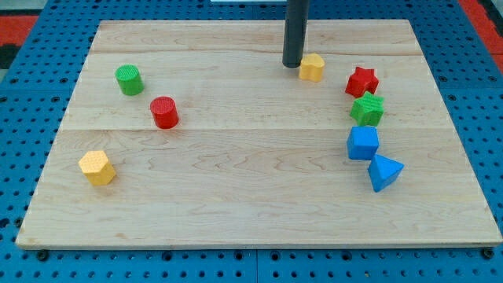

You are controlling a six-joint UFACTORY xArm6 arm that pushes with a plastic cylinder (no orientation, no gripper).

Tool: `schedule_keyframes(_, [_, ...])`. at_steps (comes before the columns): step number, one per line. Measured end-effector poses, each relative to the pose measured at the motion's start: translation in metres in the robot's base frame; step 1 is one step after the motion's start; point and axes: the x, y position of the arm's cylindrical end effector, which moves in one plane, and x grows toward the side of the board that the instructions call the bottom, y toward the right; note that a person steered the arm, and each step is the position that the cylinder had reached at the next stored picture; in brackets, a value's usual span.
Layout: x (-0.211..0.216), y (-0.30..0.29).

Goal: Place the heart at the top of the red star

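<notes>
With my tip (292,64) touching the yellow heart's (312,67) left side, we're mid-push; next, push right, stopping above the red star (361,81). No pincer exists.

You see a pale wooden desk (236,212) of joined planks, blue perforated pegboard (31,157) around it, red patches (16,27) at the view's top corners, even light
</notes>
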Motion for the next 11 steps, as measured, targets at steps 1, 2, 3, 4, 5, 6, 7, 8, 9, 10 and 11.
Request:
schedule_keyframes(1, [0.035, -0.022])
schedule_keyframes(2, [0.031, 0.004])
schedule_keyframes(3, [0.007, 0.027])
schedule_keyframes(4, [0.001, 0.057])
schedule_keyframes(5, [0.001, 0.069])
schedule_keyframes(6, [-0.003, 0.035])
schedule_keyframes(7, [-0.021, -0.009])
schedule_keyframes(8, [-0.035, 0.018])
schedule_keyframes(9, [-0.040, 0.048])
schedule_keyframes(10, [-0.039, 0.066])
schedule_keyframes(11, [-0.038, 0.068])
